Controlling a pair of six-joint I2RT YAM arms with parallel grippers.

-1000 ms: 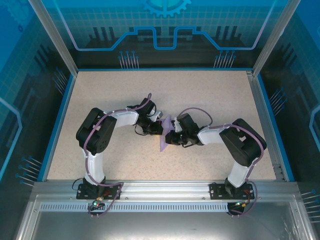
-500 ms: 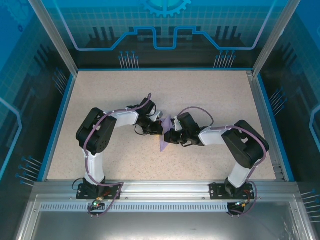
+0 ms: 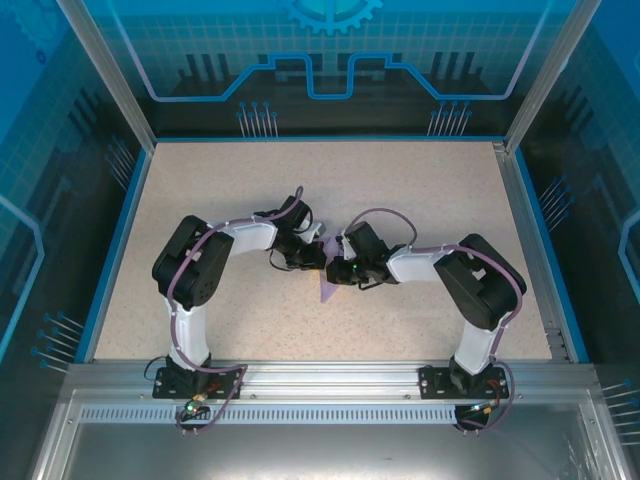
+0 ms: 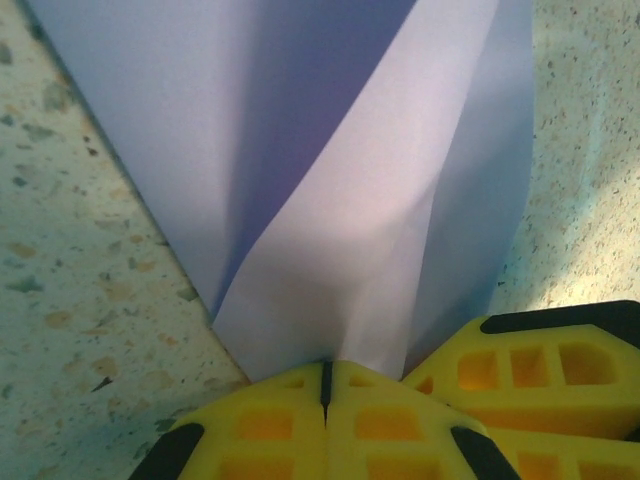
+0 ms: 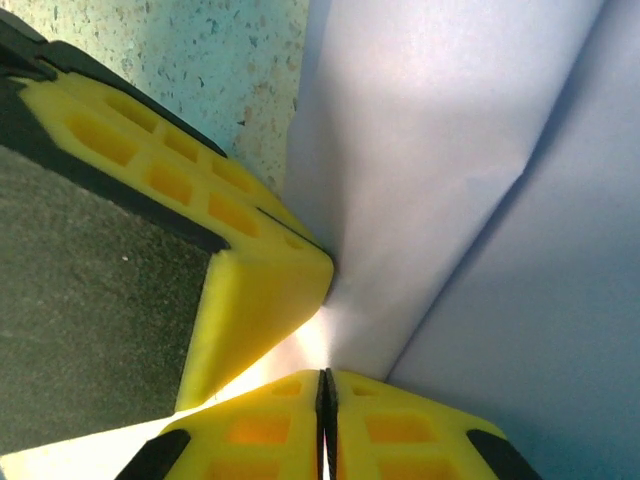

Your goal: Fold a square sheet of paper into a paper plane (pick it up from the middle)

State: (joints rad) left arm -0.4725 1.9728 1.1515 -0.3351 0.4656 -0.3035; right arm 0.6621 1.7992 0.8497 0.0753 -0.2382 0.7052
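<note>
Sheet of paper (image 4: 330,180) plain lavender-purple, darker in fold shadow; left gripper (image 4: 325,385), right gripper (image 5: 323,388) yellow, black trim; table (image 3: 420,180) beige, dark-speckled, blue rim; arms (image 3: 190,265) black-and-white; cables (image 3: 381,211) purple; walls (image 3: 330,50) translucent blue, circuit-line pattern

This is a robotics lab test cell: a speckled beige surface (image 3: 420,190) edged in blue sits inside an aluminium-profile frame (image 3: 105,75) walled with blue panels (image 3: 330,60) printed with circuit and gear graphics, and two robot arms (image 3: 190,270) are bolted to a slotted metal rail (image 3: 330,372).
</note>
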